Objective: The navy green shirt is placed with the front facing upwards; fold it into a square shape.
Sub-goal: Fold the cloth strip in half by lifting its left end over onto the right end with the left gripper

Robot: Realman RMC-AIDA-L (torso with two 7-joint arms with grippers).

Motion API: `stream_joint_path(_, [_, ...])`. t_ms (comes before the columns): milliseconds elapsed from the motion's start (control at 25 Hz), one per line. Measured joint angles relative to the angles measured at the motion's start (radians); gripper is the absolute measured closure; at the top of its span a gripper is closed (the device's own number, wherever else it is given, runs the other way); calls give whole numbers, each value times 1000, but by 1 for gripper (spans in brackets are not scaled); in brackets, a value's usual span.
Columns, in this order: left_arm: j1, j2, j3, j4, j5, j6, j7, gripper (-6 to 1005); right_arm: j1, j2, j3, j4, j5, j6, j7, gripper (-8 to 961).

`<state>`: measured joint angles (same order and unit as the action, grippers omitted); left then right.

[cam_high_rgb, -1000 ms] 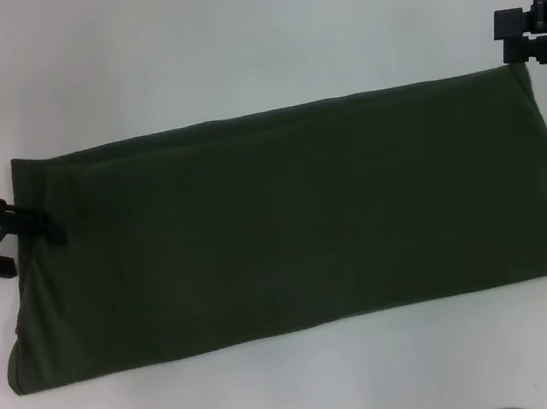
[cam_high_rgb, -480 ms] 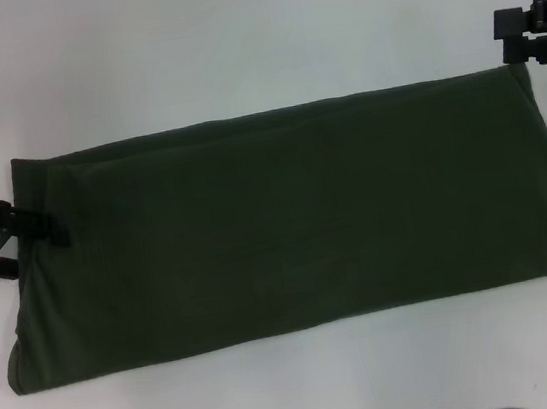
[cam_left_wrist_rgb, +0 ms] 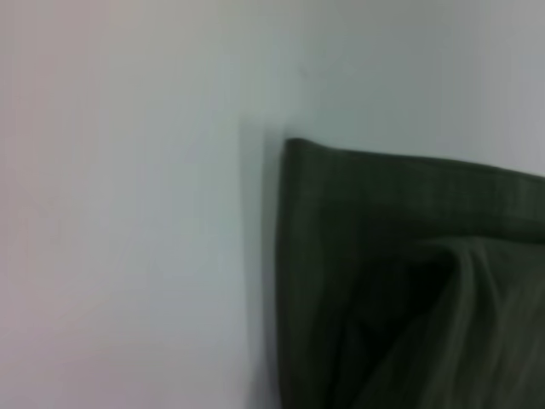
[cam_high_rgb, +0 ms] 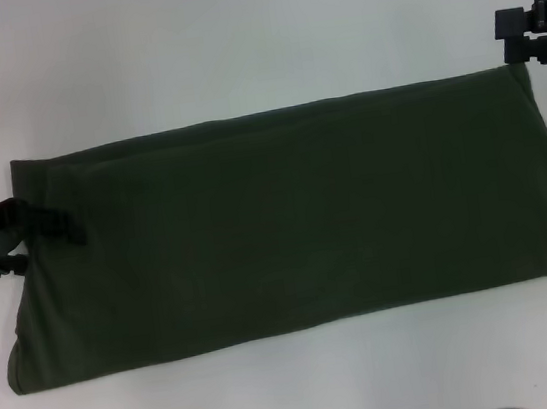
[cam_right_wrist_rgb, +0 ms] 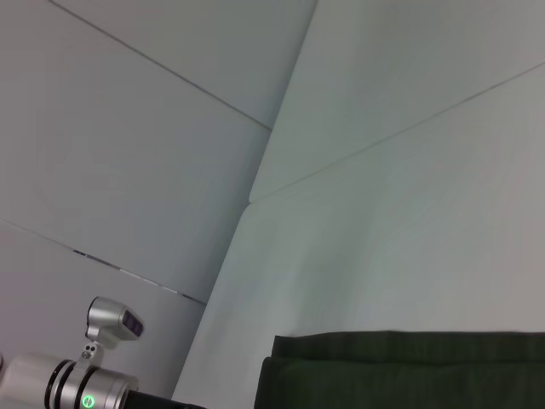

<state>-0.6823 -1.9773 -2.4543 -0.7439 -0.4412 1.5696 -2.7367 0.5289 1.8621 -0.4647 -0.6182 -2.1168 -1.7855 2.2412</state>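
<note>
The navy green shirt (cam_high_rgb: 286,223) lies flat across the middle of the white worktop (cam_high_rgb: 232,38) as a long folded band. It runs from near the worktop's left edge out past the right side of the head view. No lettering, collar or sleeves show, so the lengthwise folds appear complete. The band is much longer than it is deep, so by this judgement at least one crosswise fold is left before the shape is square.

Left gripper (cam_high_rgb: 50,232): at the band's left end, about midway along that short edge. One finger (cam_high_rgb: 54,225) lies on top of the cloth; the lower one reaches only to the hem. The jaws stand apart around the edge, not clamped.

Right gripper (cam_high_rgb: 514,37): at the band's far right corner, just above the hem. Its two fingers lie stacked with a wide gap, holding nothing.
</note>
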Motion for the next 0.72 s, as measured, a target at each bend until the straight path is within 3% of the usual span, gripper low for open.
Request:
stream_joint_path(400, [-18,-17,-5,0,-19,16,17,112,-1,0,0,0,0,0,0,40])
stream_joint_path(720, [-20,-17,-4,0,-88,46,30,113,-1,0,0,0,0,0,0,40])
